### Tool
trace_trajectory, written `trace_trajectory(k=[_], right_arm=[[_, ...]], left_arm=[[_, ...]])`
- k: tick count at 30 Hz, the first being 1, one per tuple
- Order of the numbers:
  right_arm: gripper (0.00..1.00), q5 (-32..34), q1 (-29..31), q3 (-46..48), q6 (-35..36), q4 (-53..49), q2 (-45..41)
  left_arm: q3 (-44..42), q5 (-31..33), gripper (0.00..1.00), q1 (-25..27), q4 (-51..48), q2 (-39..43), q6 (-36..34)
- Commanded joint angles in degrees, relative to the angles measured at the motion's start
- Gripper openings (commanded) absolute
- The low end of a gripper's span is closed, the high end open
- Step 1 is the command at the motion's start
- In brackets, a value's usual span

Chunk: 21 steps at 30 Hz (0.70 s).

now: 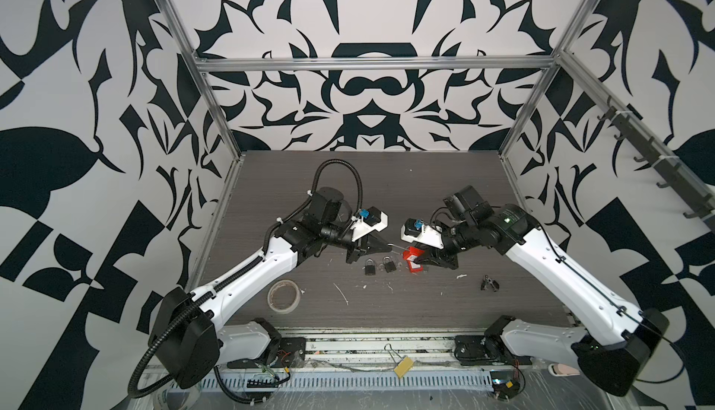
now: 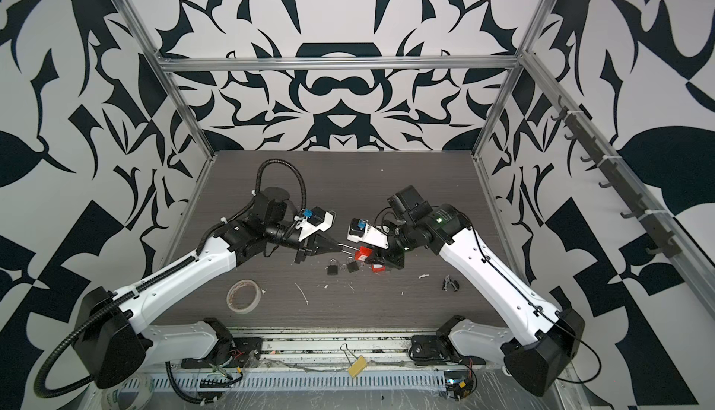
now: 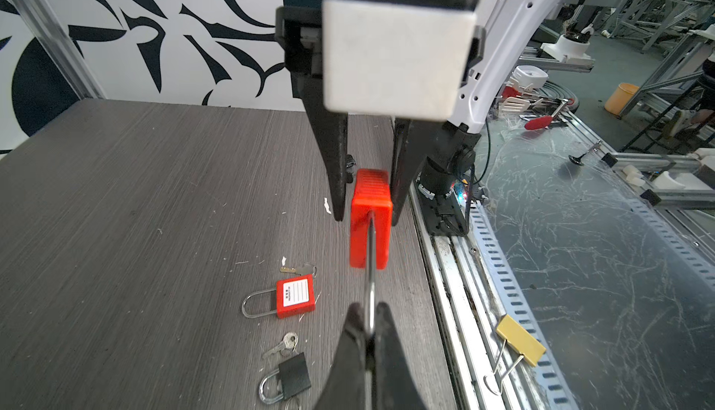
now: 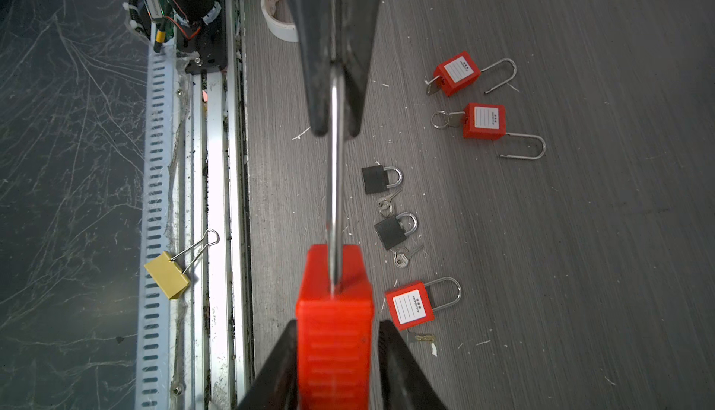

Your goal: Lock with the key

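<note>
A red padlock (image 1: 412,253) (image 4: 334,311) hangs above the table between both arms. My left gripper (image 3: 367,307) (image 1: 388,248) is shut on its steel shackle (image 3: 370,288) (image 4: 336,164). My right gripper (image 4: 336,323) (image 3: 366,220) straddles the red body: one finger touches it, and a thin gap shows beside the other. The padlock's keyhole end is hidden, and no key shows in it. A brass key (image 3: 294,270) (image 4: 423,337) lies loose on the table beside another red padlock (image 3: 296,297) (image 4: 410,305).
Two black padlocks (image 4: 375,179) (image 4: 390,230), each with a silver key, lie below the grippers. Two open red padlocks (image 4: 456,73) (image 4: 483,120) have keys in them. A tape roll (image 1: 283,296) lies front left, a small black tool (image 1: 489,283) front right, and a yellow binder clip (image 1: 402,367) on the front rail.
</note>
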State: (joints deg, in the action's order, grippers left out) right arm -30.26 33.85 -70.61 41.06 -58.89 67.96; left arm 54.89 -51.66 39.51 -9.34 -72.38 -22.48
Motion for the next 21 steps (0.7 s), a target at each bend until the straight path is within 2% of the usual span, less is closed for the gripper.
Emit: trace_trajectory(k=[1, 6, 14, 21], right_arm=[[0.27, -2.25, 0.3, -3.01, 0.31, -0.82, 0.14], [0.19, -4.55, 0.29, -3.87, 0.12, -1.09, 0.3], [0.16, -8.57, 0.26, -5.68, -0.33, -1.35, 2.07], [0.14, -8.3, 0.28, -6.91, -1.05, 2.38, 3.3]], left_arm=[[-0.58, -2.92, 0.0, 0.21, 1.96, 0.87, -0.03], [-1.13, -3.16, 0.0, 0.63, 2.46, 0.66, -0.11], [-1.63, -1.97, 0.0, 2.62, 4.48, -0.19, -0.43], [-2.67, -0.94, 0.0, 3.73, 6.7, -0.16, -0.97]])
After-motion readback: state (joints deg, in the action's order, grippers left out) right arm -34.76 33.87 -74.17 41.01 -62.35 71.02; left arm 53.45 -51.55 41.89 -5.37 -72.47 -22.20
